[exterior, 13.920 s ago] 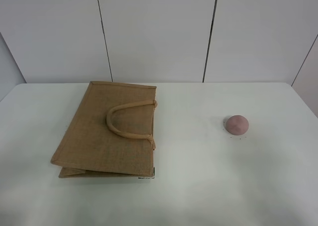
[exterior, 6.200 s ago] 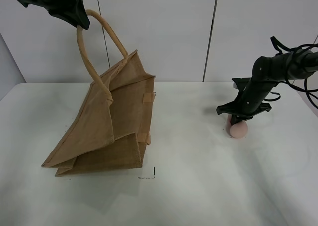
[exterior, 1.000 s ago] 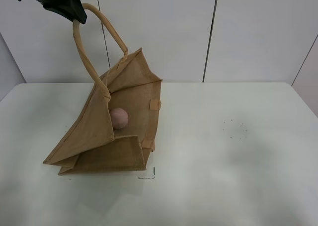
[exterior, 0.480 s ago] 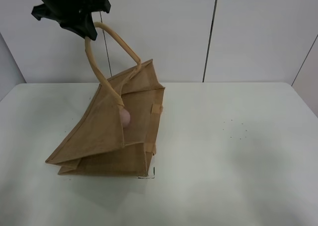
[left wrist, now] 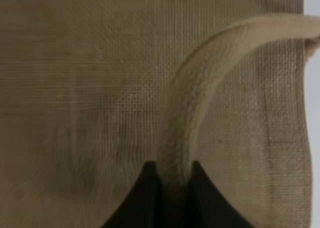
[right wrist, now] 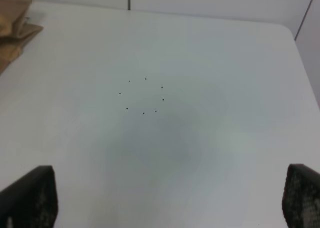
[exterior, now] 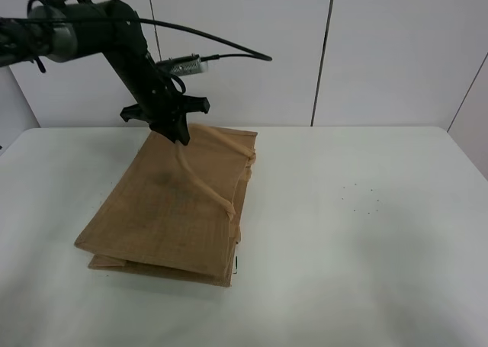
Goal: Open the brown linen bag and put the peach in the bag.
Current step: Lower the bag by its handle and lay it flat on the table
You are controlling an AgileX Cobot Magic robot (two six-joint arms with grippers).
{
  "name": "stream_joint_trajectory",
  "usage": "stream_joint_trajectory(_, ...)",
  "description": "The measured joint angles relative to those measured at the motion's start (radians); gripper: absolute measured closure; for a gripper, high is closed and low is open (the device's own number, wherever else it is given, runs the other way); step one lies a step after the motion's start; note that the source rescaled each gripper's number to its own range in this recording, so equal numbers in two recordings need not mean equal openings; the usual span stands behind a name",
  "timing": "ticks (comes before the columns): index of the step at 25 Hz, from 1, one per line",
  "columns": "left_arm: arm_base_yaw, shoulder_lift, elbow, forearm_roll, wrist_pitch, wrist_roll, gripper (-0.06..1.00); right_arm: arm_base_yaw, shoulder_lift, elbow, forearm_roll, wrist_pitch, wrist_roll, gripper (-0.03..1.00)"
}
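The brown linen bag (exterior: 171, 210) lies almost flat on the white table, its mouth facing right. My left gripper (exterior: 177, 133) is low over the bag's far edge, shut on the beige loop handle (exterior: 202, 183). The left wrist view shows the two dark fingers (left wrist: 150, 188) pinching the handle (left wrist: 200, 87) against the bag's cloth (left wrist: 75, 87). The peach is hidden; no part of it shows. My right gripper (right wrist: 166, 195) is open and empty above bare table, and does not show in the exterior view. A corner of the bag (right wrist: 15, 17) shows in the right wrist view.
A ring of small dark dots (exterior: 358, 198) marks the table (exterior: 366, 271) to the right of the bag; it also shows in the right wrist view (right wrist: 142, 95). White wall panels stand behind the table. The left arm's cable (exterior: 221, 46) arcs above the bag.
My left gripper has come down and to the right with the handle. The bag has collapsed from held open to nearly flat, and the peach seen inside it no longer shows.
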Motion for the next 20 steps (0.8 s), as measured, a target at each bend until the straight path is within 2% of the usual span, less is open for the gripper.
stream_joint_trajectory(1, 0.000, 0.021, 0.000, -0.004, -0.005, 0.008, 0.90, 0.000, 0.000, 0.000, 0.000, 0.000, 0.000, -0.03)
stream_joint_trajectory(3, 0.001, 0.048, 0.001, -0.006, -0.010, 0.017, 0.74, 0.000, 0.000, 0.000, 0.000, 0.000, 0.001, -0.03)
stream_joint_trajectory(6, 0.001, 0.054, 0.002, -0.006, -0.011, 0.022, 0.27, 0.000, 0.000, 0.000, 0.000, 0.000, 0.001, -0.03)
stream_joint_trajectory(7, 0.001, 0.051, 0.002, -0.005, -0.012, 0.022, 0.13, 0.000, 0.000, 0.000, 0.000, 0.000, 0.001, -0.03)
stream_joint_trajectory(8, 0.001, 0.048, 0.002, -0.001, -0.012, 0.022, 0.05, 0.000, 0.000, 0.000, 0.000, 0.000, 0.001, -0.03)
stream_joint_trajectory(11, 0.001, 0.034, 0.001, 0.053, -0.003, 0.024, -0.03, 0.000, 0.000, 0.000, 0.000, 0.000, 0.001, -0.03)
stream_joint_trajectory(17, 0.011, -0.033, -0.010, 0.219, 0.027, -0.017, -0.06, 0.000, 0.000, 0.000, -0.002, 0.000, 0.001, -0.03)
stream_joint_trajectory(20, 0.048, -0.047, -0.011, 0.233, 0.037, -0.022, -0.06, 0.000, 0.000, 0.000, -0.002, 0.000, 0.001, -0.03)
